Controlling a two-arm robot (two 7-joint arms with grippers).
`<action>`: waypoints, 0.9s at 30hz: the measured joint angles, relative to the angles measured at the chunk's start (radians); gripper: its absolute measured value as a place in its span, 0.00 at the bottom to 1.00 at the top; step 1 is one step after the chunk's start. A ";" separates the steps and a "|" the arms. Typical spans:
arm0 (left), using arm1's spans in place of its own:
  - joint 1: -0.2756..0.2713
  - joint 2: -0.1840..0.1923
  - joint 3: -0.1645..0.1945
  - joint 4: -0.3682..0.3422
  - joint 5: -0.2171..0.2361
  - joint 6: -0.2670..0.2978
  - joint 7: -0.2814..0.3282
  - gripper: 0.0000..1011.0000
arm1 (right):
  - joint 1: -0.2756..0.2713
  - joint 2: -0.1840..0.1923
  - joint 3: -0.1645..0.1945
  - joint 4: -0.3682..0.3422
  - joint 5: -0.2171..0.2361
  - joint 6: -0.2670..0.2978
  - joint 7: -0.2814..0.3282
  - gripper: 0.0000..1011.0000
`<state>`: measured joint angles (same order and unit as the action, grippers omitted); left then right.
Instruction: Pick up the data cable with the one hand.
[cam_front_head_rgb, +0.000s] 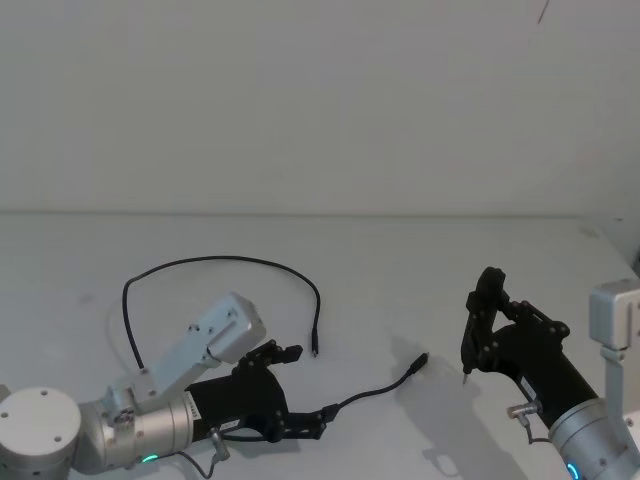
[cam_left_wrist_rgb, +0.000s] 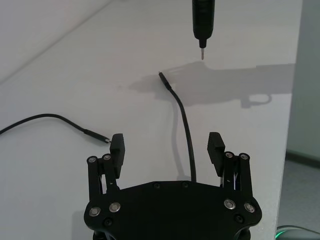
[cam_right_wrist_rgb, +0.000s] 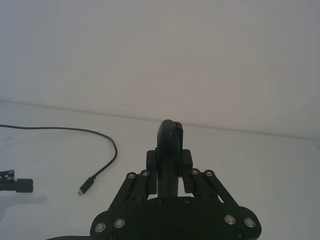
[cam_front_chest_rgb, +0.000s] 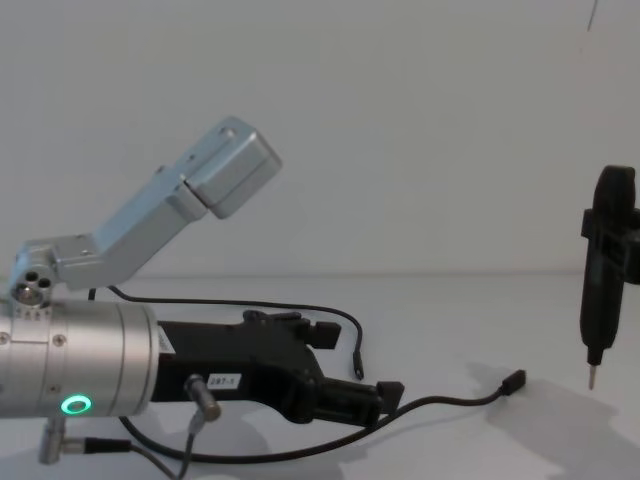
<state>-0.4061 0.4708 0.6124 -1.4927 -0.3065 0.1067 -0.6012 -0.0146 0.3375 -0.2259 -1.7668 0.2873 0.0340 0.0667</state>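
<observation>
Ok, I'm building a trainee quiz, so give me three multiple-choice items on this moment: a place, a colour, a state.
1. Where does the data cable run at the left gripper? A between its fingers B outside both fingers C over its wrist
2. What colour is the cable? A white B black C red
3. What is the right gripper doing? A open, empty B shut on the pen-shaped tool C shut on the cable
Key: 1 A, the left wrist view shows it in the open gap; 2 B, black throughout; 3 B, its fingers clamp the tool.
</observation>
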 joint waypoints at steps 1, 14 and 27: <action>-0.003 -0.005 0.002 0.007 -0.005 0.003 -0.004 0.99 | 0.000 0.000 0.000 0.000 0.000 0.000 0.000 0.28; -0.024 -0.046 0.015 0.061 -0.063 0.051 -0.034 0.99 | 0.000 0.000 0.000 0.000 0.000 0.000 0.000 0.28; -0.048 -0.068 0.059 0.112 -0.048 0.071 -0.035 0.99 | 0.000 0.000 0.000 0.000 0.000 0.000 0.000 0.28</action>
<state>-0.4537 0.4031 0.6718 -1.3810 -0.3540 0.1780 -0.6366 -0.0146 0.3375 -0.2258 -1.7668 0.2874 0.0340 0.0668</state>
